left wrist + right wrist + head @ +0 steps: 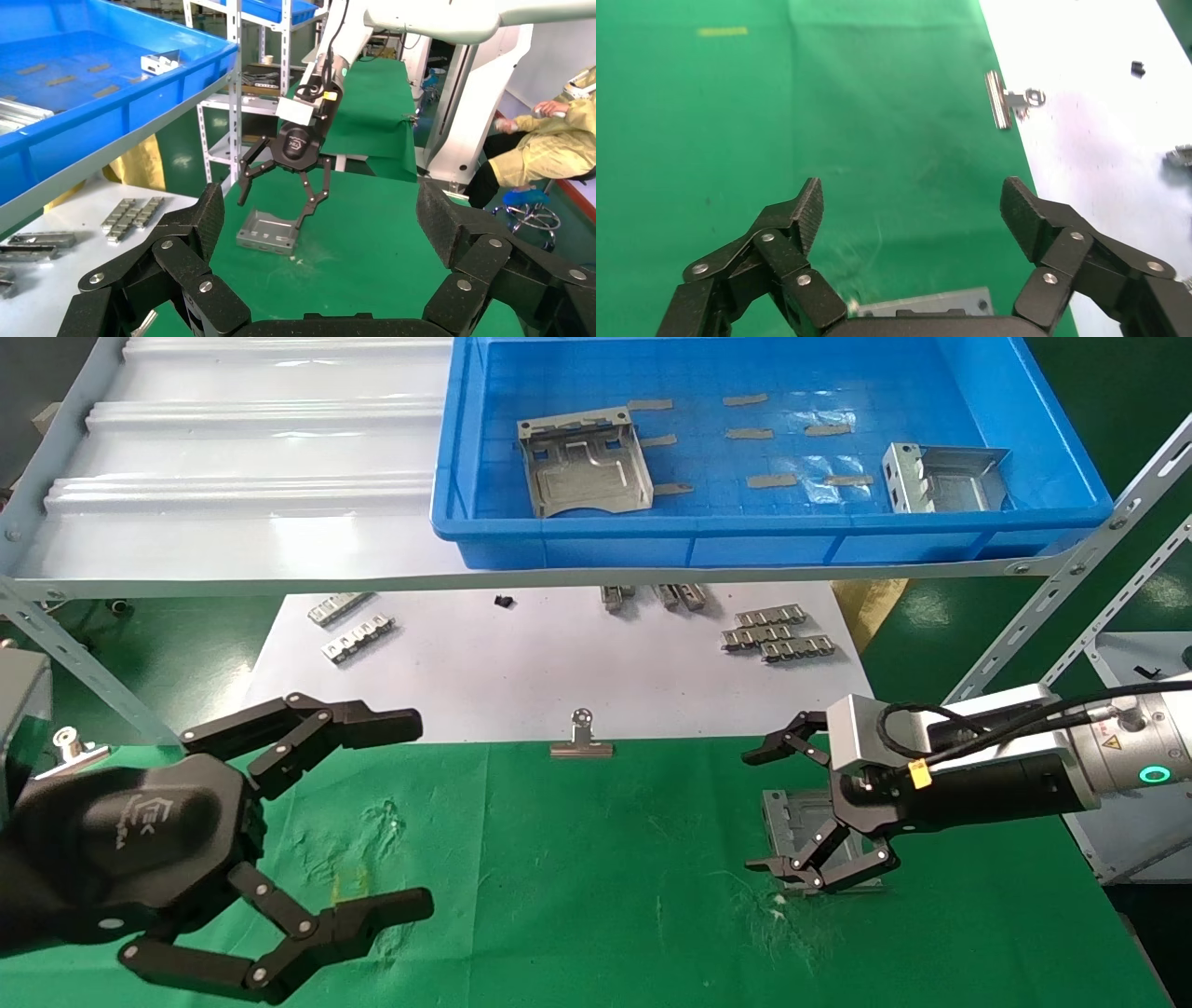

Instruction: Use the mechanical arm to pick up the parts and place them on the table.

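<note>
One stamped sheet-metal part lies flat on the green-clothed bench, at the lower right of the head view. The right claw hangs directly over it, fingers spread wide to either side of the plate and gripping nothing. From the left wrist view, that part sits on the cloth with the right claw straddling it, one fingertip down by its far edge. In the right wrist view only a sliver of the plate shows at the bottom, between the open fingers.

Two more parts wait in the blue bin on the upper shelf: one toward the bin's left, another at its right end.

The left claw is parked low at the lower left of the head view, also spread wide and empty.

A silver binder clip sits at the seam between the cloth and the white sheet, where toothed metal strips lie in small groups.
</note>
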You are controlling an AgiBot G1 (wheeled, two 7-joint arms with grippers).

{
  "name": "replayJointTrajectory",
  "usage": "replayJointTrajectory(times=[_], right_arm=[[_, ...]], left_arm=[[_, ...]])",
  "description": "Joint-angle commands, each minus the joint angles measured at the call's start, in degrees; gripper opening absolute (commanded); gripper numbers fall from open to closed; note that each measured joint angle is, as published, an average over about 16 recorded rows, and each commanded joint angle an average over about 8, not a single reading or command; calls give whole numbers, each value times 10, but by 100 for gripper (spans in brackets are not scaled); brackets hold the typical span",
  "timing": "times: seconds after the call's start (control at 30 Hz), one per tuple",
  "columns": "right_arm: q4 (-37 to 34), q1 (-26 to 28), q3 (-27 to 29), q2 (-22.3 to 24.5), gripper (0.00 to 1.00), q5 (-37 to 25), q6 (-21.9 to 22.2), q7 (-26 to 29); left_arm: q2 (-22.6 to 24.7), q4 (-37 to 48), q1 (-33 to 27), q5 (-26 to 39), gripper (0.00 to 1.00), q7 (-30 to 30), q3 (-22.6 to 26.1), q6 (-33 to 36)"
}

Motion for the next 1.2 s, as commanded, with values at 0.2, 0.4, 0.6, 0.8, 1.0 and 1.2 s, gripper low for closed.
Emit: replayJointTrajectory(times=[0.2, 0.4, 0.6, 0.8, 1.0, 1.2], right_arm=[[55, -43, 33, 21, 100, 46, 6, 35], [106, -81, 63, 39, 100, 86, 11, 66], [156, -120, 93, 58, 100, 127, 17, 98], [206, -158, 123, 76, 100, 168, 22, 129], [256, -196, 153, 95, 100, 209, 27, 161], [306, -235, 183, 113, 100, 250, 33, 192]], left_arm=[[0, 0, 0, 0, 100, 0, 0, 0], [0, 0, 0, 0, 100, 0, 0, 0], [0, 0, 0, 0, 100, 0, 0, 0], [0, 0, 0, 0, 100, 0, 0, 0], [0, 0, 0, 0, 100, 0, 0, 0], [0, 0, 0, 0, 100, 0, 0, 0]])
